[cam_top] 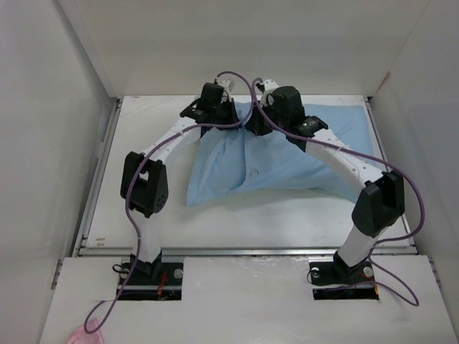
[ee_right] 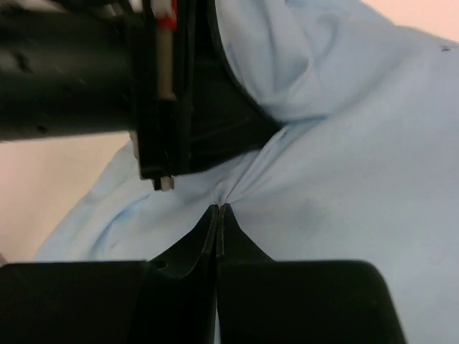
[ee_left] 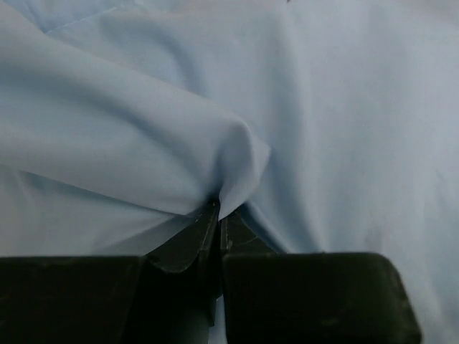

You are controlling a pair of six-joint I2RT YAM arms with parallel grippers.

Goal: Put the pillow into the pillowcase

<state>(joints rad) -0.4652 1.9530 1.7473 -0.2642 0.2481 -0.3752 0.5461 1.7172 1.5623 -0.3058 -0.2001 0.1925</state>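
Note:
The light blue pillowcase lies bulging on the table, its upper middle pulled up into a peak. My left gripper is shut on a fold of the blue fabric at that peak. My right gripper is shut on a pinch of the same fabric right beside it; the left gripper's black body shows just above it in the right wrist view. The white pillow itself is not visible; the case looks stuffed, so it may be inside.
White enclosure walls stand to the left, right and back. The white table has a metal rail along its near edge. Purple cables loop from both arms.

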